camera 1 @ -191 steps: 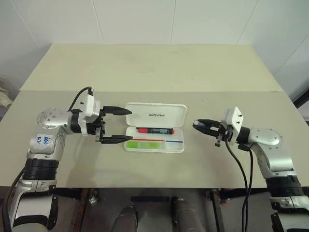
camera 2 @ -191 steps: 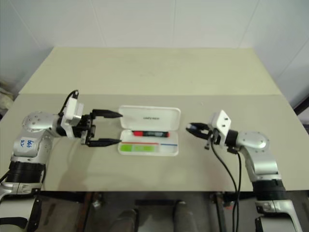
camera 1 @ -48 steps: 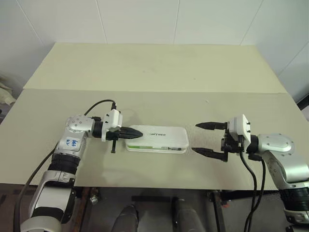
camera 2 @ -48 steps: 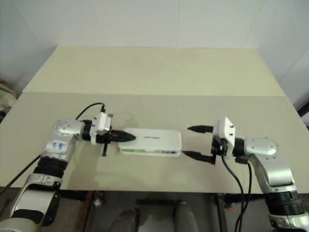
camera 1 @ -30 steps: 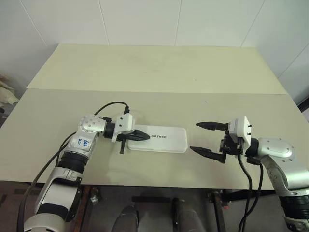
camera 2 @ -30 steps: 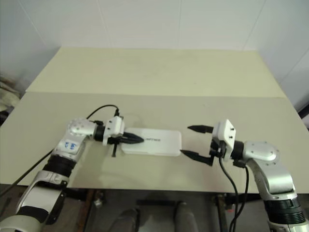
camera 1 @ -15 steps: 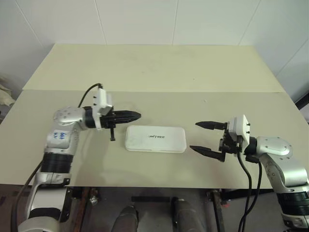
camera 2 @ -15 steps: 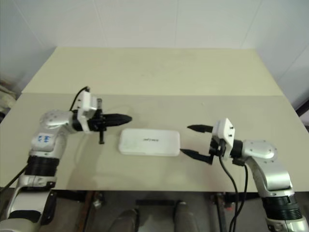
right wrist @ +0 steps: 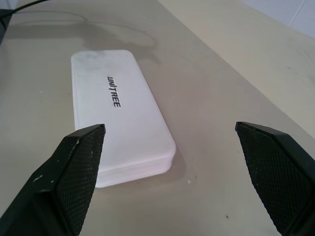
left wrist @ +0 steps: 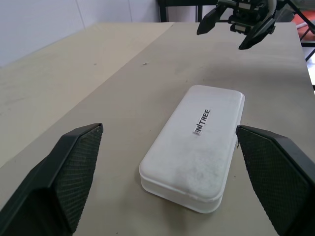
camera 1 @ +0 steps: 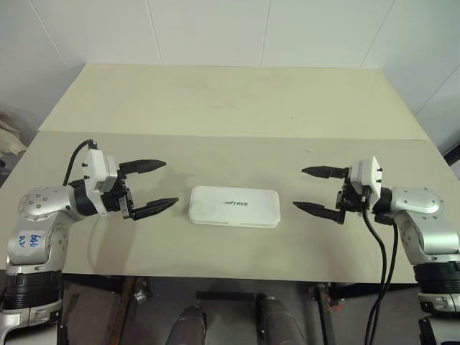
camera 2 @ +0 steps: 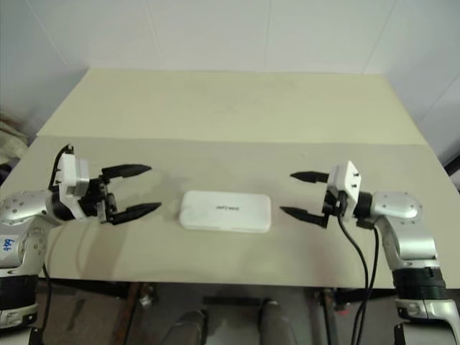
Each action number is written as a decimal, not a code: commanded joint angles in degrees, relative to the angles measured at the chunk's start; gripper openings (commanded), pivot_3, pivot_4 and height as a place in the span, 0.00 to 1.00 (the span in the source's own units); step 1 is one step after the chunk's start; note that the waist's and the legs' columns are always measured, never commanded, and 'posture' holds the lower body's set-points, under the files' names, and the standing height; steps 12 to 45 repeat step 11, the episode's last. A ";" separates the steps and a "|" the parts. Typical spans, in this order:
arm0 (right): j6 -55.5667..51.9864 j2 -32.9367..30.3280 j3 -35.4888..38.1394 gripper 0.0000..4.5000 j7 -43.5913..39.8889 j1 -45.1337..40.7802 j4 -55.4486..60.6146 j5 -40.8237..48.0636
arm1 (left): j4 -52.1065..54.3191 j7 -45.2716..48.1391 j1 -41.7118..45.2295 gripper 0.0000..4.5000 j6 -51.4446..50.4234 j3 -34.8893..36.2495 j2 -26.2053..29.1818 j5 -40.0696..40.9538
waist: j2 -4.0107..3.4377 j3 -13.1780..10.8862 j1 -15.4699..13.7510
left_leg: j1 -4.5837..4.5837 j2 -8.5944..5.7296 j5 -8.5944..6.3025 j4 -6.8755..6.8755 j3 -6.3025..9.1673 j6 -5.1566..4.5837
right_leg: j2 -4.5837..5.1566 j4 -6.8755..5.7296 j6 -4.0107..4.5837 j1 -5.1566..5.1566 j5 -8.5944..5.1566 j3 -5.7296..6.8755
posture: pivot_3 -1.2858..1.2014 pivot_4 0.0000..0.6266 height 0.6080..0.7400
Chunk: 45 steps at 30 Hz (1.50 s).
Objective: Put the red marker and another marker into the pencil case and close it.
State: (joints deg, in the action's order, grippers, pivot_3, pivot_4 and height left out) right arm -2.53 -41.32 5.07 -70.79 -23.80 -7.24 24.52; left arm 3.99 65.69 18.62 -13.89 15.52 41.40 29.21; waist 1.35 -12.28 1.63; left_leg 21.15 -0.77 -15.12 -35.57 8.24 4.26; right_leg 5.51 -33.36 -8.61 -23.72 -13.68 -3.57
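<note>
The big tan table (camera 1: 230,108) holds the flat white plastic pencil case (camera 1: 234,206) in the middle near the front edge, lid now shut. The left claw (camera 1: 157,185) has let go, pulled back left and opened wide; the right claw (camera 1: 313,190) stays wide apart and empty. The job looks done.

White pencil case (camera 1: 234,207), lid shut, lying flat, lettering up, markers presumably inside

A beige table (camera 1: 230,100) stands against a white wall (camera 1: 215,29).
</note>
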 commanded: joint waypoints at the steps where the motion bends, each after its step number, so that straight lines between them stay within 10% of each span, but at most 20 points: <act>1: 1.54 -2.04 2.20 1.00 -1.21 -1.75 -0.04 0.23 | 2.06 0.06 0.63 1.00 -1.22 0.10 0.85 2.14 | 0.00 0.00 0.00 | 0.00 0.01 0.00 0.01 0.00 0.00 | -0.01 0.00 0.00 -0.01 0.00 0.00 | 0.52 0.24 1.00; 45: 0.72 -2.41 1.52 1.00 -0.99 -1.78 0.93 -0.29 | -1.51 -0.87 1.65 1.00 3.37 -2.30 -0.37 -0.69 | 0.00 0.00 0.08 | 0.00 0.00 0.00 0.02 -0.02 0.00 | -0.01 0.00 -0.02 -0.02 0.01 0.00 | 0.52 0.24 1.00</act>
